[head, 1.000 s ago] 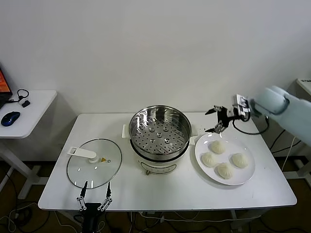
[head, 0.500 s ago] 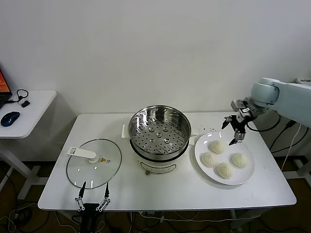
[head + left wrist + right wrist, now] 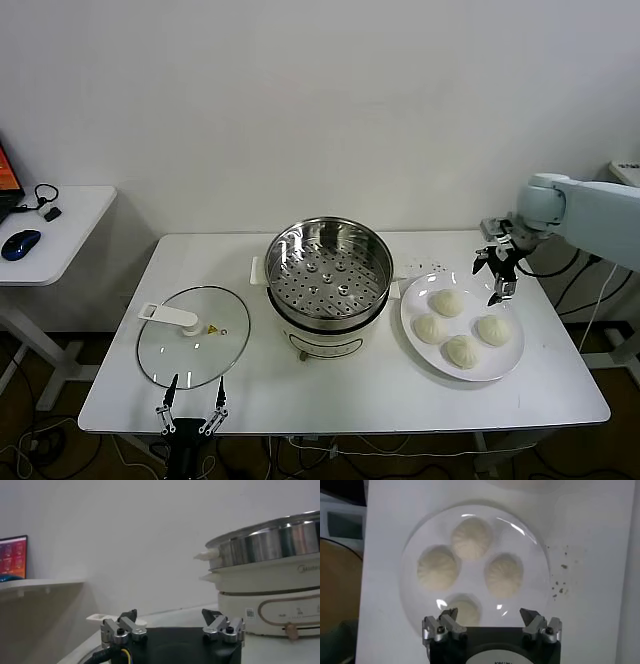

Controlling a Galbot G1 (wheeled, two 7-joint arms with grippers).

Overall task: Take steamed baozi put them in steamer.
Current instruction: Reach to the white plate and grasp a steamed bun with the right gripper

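Observation:
Several white pleated baozi lie on a flat white plate at the table's right. In the right wrist view the same baozi sit close together on the plate. My right gripper hangs open above the plate's far right edge, pointing down, with nothing between its fingers. The steamer, a shiny steel pot with a perforated tray on a white base, stands mid-table with nothing in it. My left gripper waits open at the table's front edge, with the steamer off to one side.
A round glass lid with a white handle lies flat on the white table, left of the steamer. A side desk holding a mouse stands at far left. Dark crumbs speckle the table beside the plate.
My right gripper has swung from above the plate's far left edge to over the plate's far right edge and turned to point downward. It stayed open. The left arm has not moved.

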